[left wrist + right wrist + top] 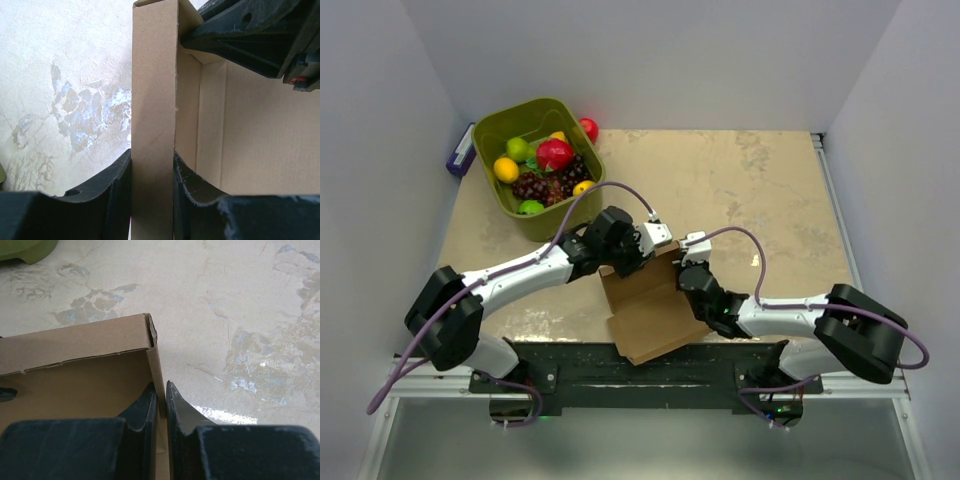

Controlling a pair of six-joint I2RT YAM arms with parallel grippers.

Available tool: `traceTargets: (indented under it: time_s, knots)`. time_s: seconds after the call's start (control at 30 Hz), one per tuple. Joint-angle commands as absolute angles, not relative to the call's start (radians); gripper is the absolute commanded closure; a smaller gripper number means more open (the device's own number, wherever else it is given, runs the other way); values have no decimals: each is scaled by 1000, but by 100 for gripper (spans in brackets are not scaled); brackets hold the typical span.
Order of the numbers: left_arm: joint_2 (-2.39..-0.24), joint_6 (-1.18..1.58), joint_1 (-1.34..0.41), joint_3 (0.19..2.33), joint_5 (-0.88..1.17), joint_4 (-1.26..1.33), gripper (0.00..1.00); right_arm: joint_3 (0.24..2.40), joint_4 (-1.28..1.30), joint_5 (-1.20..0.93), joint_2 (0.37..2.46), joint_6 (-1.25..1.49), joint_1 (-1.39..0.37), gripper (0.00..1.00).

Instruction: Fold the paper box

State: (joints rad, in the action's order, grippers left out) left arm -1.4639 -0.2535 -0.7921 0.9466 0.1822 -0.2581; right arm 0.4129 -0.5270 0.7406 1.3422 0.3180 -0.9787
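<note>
Black fingers (117, 190) of the left pincer (152, 172) stand closest, clamped on both faces of an upright wall of the paper box (650, 310). Left of the box and farther back, well apart from it, a green bin (563, 215) holds mixed fruit (545, 165). The box itself sits open-topped on the worktop (760, 190), near the front edge between the two arms. On the box's right side, the right pincer (161, 392) is clamped on a thin wall near a corner, one finger inside, one outside.
</note>
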Motion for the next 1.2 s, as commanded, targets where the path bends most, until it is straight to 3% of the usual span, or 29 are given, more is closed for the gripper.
traceTargets:
  time_s: [0.0,0.23,0.53,0.8,1.17]
  knots:
    - [-1453,-245,-785,966,258,-342,100,433,-531,1031,1361,342,-983,100]
    - [-1463,-245,-785,976,270,-357,100,454,-529,1159,1402,357,-1029,100]
    - [-1468,-244,-781,976,212,-361,100,520,-294,1233,1408,540,-1031,100]
    - [-1482,-242,-785,976,137,-362,100,434,-385,948,1283,480,-1031,64]
    - [-1476,-239,-788,977,126,-367,100,411,-356,851,1241,471,-1028,51]
